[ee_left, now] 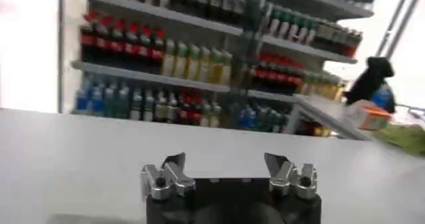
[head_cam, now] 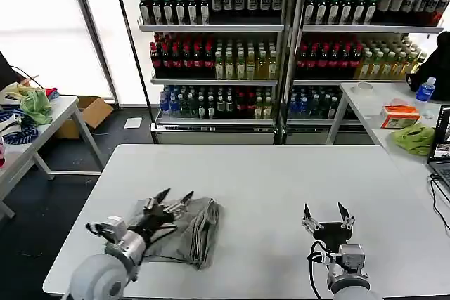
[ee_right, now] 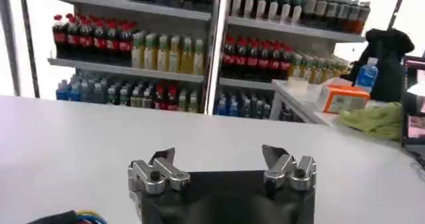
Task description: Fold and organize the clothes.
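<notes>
A light grey shirt (head_cam: pixel 191 228) lies folded into a rumpled bundle on the white table (head_cam: pixel 267 180), near its front left corner. My left gripper (head_cam: pixel 171 198) hovers above the bundle, its fingers spread open and holding nothing. In the left wrist view the left gripper (ee_left: pixel 226 160) points over bare tabletop toward the shelves. My right gripper (head_cam: pixel 325 210) stands open over bare table at the front right, well apart from the shirt; the right wrist view shows the same gripper (ee_right: pixel 219 153) with nothing between its fingers.
Shelves of bottled drinks (head_cam: pixel 281 40) fill the back. A side table (head_cam: pixel 42 128) at the left carries green and striped cloths. At the right, another table (head_cam: pixel 394 100) holds an orange box, a green cloth and a laptop.
</notes>
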You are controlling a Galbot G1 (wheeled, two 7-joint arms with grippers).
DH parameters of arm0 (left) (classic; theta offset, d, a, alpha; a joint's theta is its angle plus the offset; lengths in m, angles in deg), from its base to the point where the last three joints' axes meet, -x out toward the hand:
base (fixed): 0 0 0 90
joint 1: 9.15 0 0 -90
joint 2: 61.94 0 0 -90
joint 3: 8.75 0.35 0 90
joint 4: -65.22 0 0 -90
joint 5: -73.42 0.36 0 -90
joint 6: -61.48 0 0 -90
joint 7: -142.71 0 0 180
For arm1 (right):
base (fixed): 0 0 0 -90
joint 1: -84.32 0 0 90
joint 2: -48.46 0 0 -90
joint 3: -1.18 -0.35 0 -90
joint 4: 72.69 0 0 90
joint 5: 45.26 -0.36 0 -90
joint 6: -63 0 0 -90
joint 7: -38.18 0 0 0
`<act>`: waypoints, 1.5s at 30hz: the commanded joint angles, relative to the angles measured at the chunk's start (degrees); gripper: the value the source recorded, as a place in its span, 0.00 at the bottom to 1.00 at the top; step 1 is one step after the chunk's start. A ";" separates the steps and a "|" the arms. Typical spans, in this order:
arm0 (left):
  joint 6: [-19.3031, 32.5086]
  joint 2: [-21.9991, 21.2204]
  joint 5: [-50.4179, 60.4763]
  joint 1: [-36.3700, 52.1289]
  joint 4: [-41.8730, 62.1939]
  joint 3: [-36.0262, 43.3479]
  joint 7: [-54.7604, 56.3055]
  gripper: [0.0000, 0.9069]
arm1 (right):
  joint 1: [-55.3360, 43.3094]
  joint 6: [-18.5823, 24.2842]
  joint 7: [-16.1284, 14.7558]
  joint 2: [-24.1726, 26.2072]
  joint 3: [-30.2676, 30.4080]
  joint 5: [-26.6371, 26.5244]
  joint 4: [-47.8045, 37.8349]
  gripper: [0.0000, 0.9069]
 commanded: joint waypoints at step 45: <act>0.04 -1.68 2.91 -9.06 11.66 -11.88 -7.97 1.00 | 1.01 -0.08 0.40 1.74 -1.64 -2.77 1.17 1.00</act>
